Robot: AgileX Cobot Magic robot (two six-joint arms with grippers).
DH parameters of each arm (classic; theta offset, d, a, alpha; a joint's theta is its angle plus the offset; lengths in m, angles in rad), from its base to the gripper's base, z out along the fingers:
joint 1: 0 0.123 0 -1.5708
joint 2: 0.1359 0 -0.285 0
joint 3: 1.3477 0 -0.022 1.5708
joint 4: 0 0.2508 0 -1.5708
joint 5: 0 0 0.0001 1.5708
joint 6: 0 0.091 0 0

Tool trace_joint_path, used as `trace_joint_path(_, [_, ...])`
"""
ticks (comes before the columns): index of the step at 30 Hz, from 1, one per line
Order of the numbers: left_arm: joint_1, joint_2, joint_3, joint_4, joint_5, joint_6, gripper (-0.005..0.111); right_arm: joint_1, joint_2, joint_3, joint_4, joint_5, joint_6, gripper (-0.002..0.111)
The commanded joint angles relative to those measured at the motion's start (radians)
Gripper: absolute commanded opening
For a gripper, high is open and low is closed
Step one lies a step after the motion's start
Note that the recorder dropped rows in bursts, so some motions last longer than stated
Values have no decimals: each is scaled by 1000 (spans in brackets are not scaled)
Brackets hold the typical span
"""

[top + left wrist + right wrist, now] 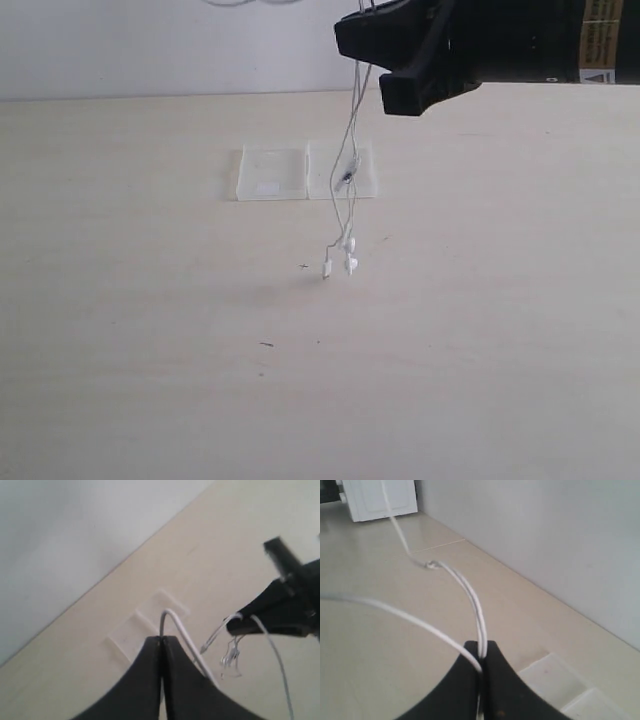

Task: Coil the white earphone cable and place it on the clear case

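Item: thin white earphone cable (481,630), long wire with small white earbuds (349,262) and a plug at its ends.
Cable, position: held in the air by both pincers, not on the case. From the right pincer it drops in several loose strands, and the ends dangle well below the fingertips, low over the table. A further strand leaves the same pincer and runs off to one side.
Right pincer (481,656): black, two fingers pressed together, pinching the cable at the tips. Two strands enter the closed gap.
Left pincer (161,639): black, fingers pressed together, pinching a bend of the cable. A short arch of wire stands up from the tips and slants away beside one finger. The right pincer shows ahead of it, apart.
Item: clear flat plastic case (272,172), two square halves side by side.
Case, position: flat on the table, well below the right pincer. The hanging strands cross in front of the half under that pincer.
Case, detail: small white label (267,187) in the half farther from the right pincer.
Support: pale wood-grain table (150,350).
Backdrop: plain white wall (150,50) beyond the case.
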Motion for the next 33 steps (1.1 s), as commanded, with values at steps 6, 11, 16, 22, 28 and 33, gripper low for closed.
trace_joint_path(6, [0,-26,348,48,-115,-88,0,-2,-14,-37,-7,47,54,0])
trace_joint_path(11, [0,-35,528,40,-288,-141,0,-2,-14,-79,-13,105,70,0])
trace_joint_path(16, [0,-47,650,19,-423,-154,0,-2,-14,-118,-16,135,72,0])
trace_joint_path(22, [0,-45,764,7,-564,-181,0,-2,-14,-158,-19,135,104,0])
trace_joint_path(28, [0,-43,837,-26,-683,-183,0,-2,-14,-165,-25,143,104,0])
trace_joint_path(33, [0,-23,888,-26,-743,-183,0,-2,-14,-165,-34,149,104,0])
